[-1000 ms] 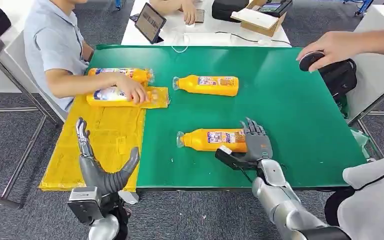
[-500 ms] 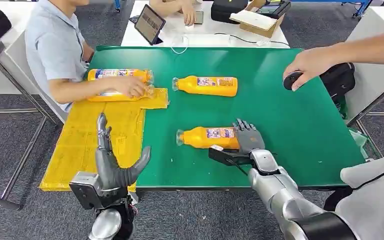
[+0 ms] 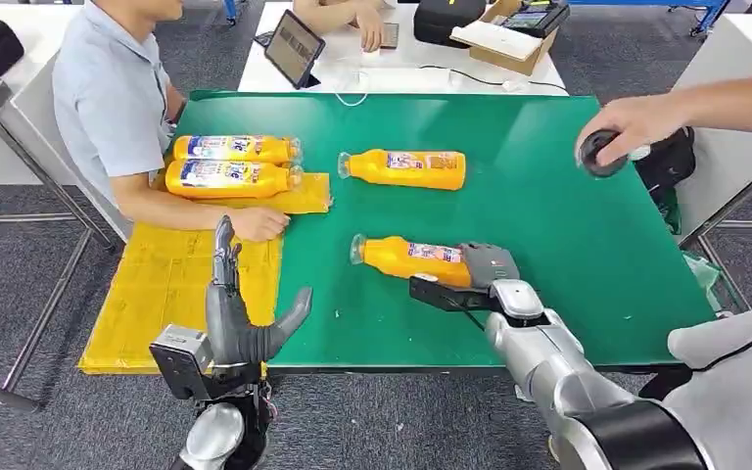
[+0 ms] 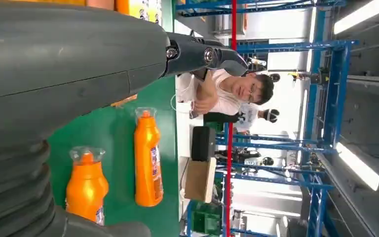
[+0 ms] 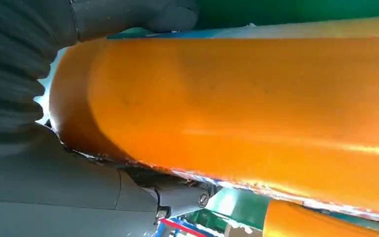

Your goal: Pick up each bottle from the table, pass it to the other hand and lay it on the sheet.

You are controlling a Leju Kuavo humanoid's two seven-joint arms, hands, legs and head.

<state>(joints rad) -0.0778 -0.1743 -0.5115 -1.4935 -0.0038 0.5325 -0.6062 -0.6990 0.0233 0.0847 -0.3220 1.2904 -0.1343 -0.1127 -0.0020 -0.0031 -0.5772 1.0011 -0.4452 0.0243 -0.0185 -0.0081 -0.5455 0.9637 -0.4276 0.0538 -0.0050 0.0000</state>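
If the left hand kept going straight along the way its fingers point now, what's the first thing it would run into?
First in line is the person's hand at the yellow sheet, just beyond the left hand; past that, the two bottles already laid there. Height is hard to judge, so whether it would run into them or pass above can't be told.

Bright, even overhead light with soft shadows; ceiling strips glare in the left wrist view, right wrist close-up blurs.

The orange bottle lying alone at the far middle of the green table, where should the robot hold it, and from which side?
Probably around the wide labelled body of the far bottle, coming down from above with the right hand. It lies flat on its side, cap toward the sheet; the neck is narrow and tapered, so the body should give steadier hold.
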